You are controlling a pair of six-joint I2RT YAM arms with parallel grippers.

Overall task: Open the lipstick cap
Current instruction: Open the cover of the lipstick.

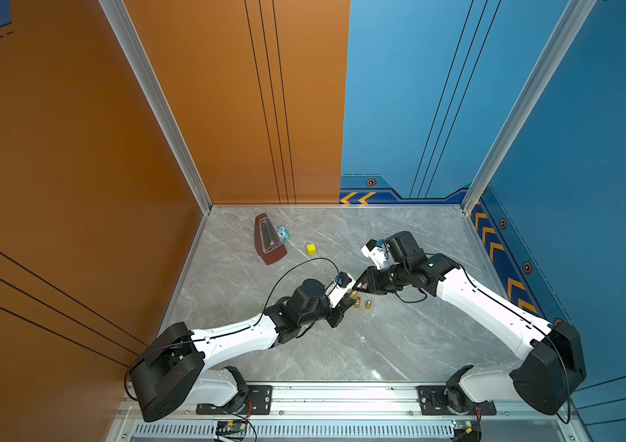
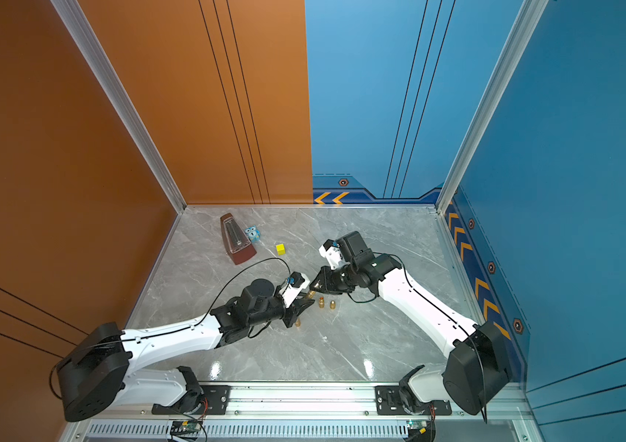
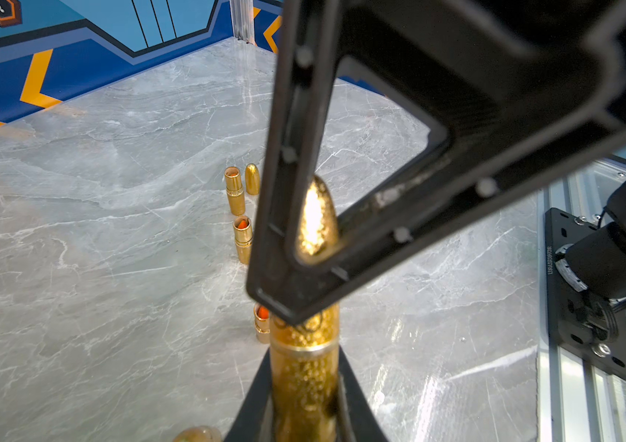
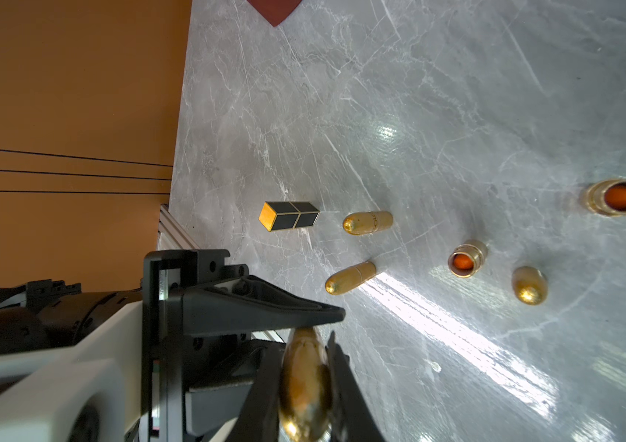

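1. Over the middle of the table (image 1: pixel 380 344), seemingly clear of its surface: gold lipstick (image 3: pixel 304 382), tilted cap end up between the two claws, with the cap (image 3: pixel 317 218) not yet off and no gap at the seam.
2. Clenched on the lipstick's body with the left claw (image 3: pixel 304 363). Clenched on the cap with the right claw (image 4: pixel 304 363), pinching its rounded sides.
3. Judged as the pull-off step: both grips set, separation not begun.
4. Next, probably: pull straight along the lipstick's length, right claw away from left, without bending sideways. Keep the left grip firm against sliding, and watch for slipping on the smooth, tapered cap.
5. Just beside the work, standing on the table: open lipsticks (image 3: pixel 242 239) with orange showing, loose caps (image 4: pixel 529 285), what look like closed gold lipsticks (image 4: pixel 367 222), and a black-and-gold square tube (image 4: pixel 288 216). Easily toppled by a low sweep.
6. Farther off toward the back wall: metronome (image 1: pixel 269 241), yellow block (image 1: pixel 311 249) and blue owl-like figure, well apart from both claws.
7. Open room: bare table toward the front rail (image 1: pixel 342 394) and behind the right claw. Side walls well apart.
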